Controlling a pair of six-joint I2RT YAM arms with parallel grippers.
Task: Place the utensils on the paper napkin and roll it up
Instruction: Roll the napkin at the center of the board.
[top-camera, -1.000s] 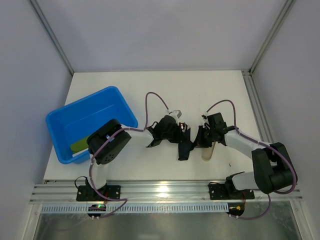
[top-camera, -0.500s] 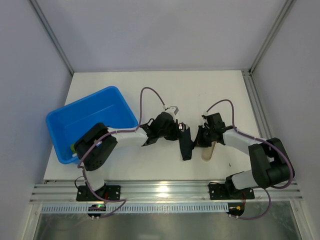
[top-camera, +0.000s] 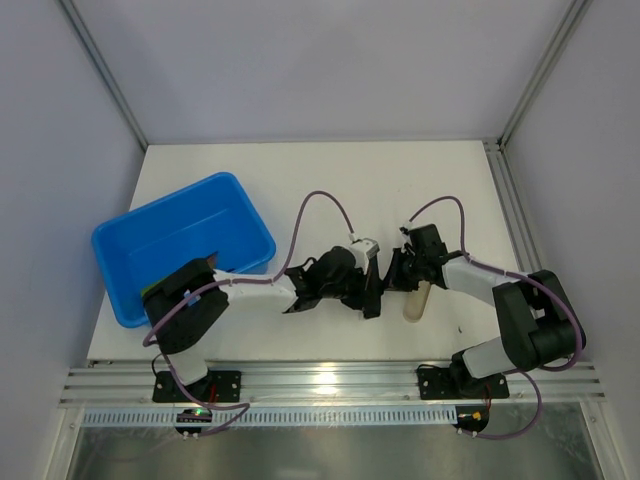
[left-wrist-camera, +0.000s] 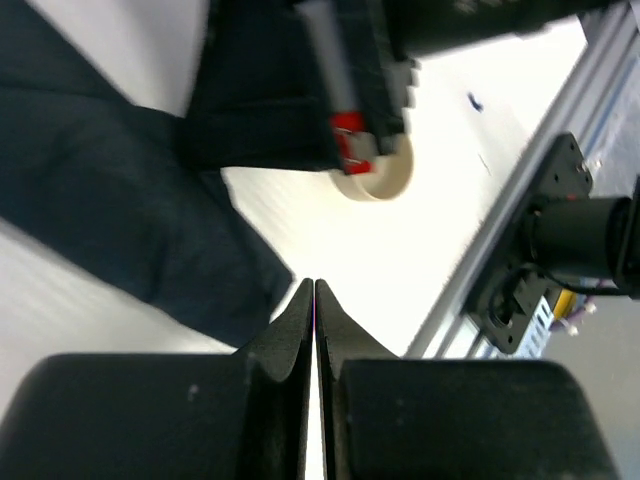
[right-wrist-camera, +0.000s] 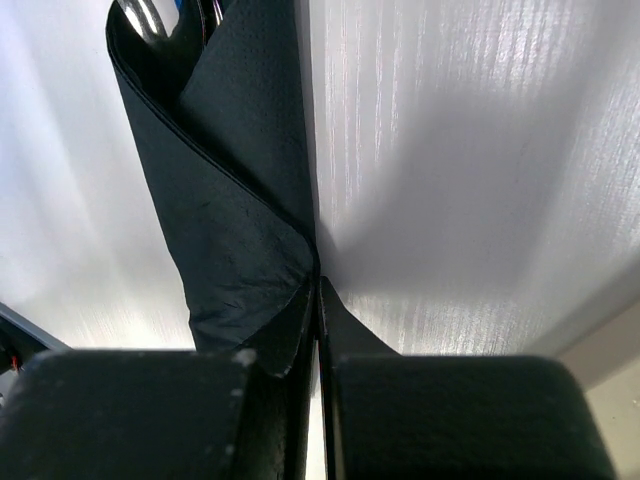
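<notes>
The paper napkin (top-camera: 373, 298) lies as a dark, partly rolled bundle at the table's middle, between both grippers. In the right wrist view the napkin (right-wrist-camera: 240, 180) is folded over the utensils (right-wrist-camera: 148, 14), of which only shiny silver tips peek out at its far end. My right gripper (right-wrist-camera: 318, 272) (top-camera: 393, 272) is shut with the napkin's near edge pinched at its fingertips. My left gripper (left-wrist-camera: 313, 285) (top-camera: 368, 272) is shut with nothing between its fingers, right beside the napkin (left-wrist-camera: 100, 200).
A thick beige cylinder (top-camera: 416, 301) (left-wrist-camera: 385, 180) lies just right of the napkin, under the right arm's wrist. A blue tub (top-camera: 120, 245) stands at the left with something yellow-green in it. The metal rail (top-camera: 320, 385) runs along the near edge.
My left arm has stretched to the right until its gripper sits against the right one. The napkin is still a narrow bundle, much as before.
</notes>
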